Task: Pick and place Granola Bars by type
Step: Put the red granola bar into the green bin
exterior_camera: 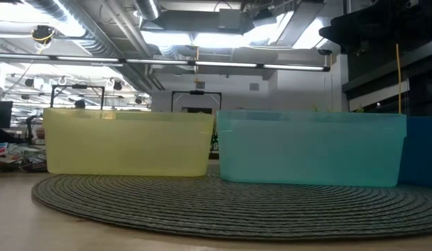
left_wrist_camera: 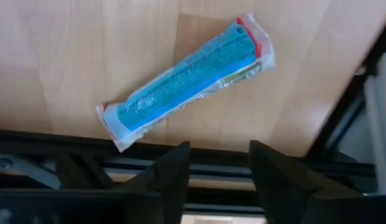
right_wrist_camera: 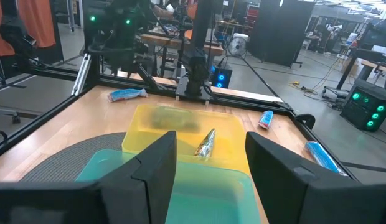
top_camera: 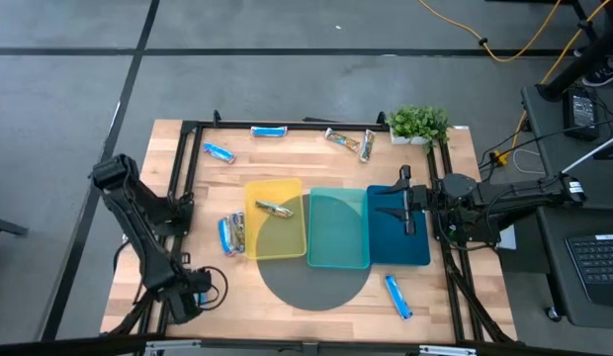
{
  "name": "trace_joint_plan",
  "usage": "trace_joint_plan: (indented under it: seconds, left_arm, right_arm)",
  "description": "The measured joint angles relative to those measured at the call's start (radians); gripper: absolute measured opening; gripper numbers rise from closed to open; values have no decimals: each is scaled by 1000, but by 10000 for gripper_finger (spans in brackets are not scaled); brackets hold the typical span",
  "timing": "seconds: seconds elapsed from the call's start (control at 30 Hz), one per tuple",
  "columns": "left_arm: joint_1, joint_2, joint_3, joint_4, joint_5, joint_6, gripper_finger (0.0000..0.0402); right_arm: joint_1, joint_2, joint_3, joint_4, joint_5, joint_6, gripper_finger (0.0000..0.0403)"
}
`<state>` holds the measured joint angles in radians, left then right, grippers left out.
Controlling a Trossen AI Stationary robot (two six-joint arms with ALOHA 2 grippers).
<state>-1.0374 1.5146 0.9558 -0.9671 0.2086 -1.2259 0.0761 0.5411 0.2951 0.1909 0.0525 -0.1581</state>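
Observation:
Granola bars lie scattered flat on the wooden table. In the high view a blue bar (top_camera: pixel 218 152), a blue-and-white bar (top_camera: pixel 269 131) and two silvery bars (top_camera: pixel 338 138) (top_camera: pixel 366 145) lie near the far edge. A few bars (top_camera: pixel 230 234) lie left of the yellow tray (top_camera: pixel 292 237), and another blue bar (top_camera: pixel 397 296) lies near the near edge. One silvery bar (top_camera: pixel 274 209) (right_wrist_camera: pixel 206 143) lies in the yellow tray. My left gripper (top_camera: pixel 193 289) (left_wrist_camera: pixel 219 168) is open at the near-left corner, just short of a blue bar (left_wrist_camera: pixel 187 81). My right gripper (top_camera: pixel 391 203) (right_wrist_camera: pixel 210 180) is open above the dark blue tray (top_camera: pixel 417 252).
The yellow tray, teal tray (top_camera: pixel 338 259) (exterior_camera: pixel 310 150) and dark blue tray stand side by side, the first two partly on a round grey mat (top_camera: pixel 316 287) (exterior_camera: pixel 223 206). A potted plant (top_camera: pixel 419 124) stands at the far-right corner. A black frame rail (left_wrist_camera: pixel 118 158) borders the table.

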Motion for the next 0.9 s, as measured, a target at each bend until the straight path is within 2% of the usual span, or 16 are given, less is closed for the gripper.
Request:
trace_joint_plan:
  seconds: [0.2,0.33,0.57,0.8,0.9]
  left_arm:
    - [-5,81,0,26,-6,60,233]
    - [-5,131,0,27,-7,108,256]
    - [-5,194,0,26,-21,183,263]
    - [4,207,0,20,-134,179,263]
    - [11,207,0,15,-149,164,263]
  right_arm:
    - [0,0,0,0,0,0,195]
    - [0,0,0,0,0,0,195]
    - [0,0,0,0,0,0,195]
    - [0,0,0,0,0,0,195]
    - [0,0,0,0,0,0,195]
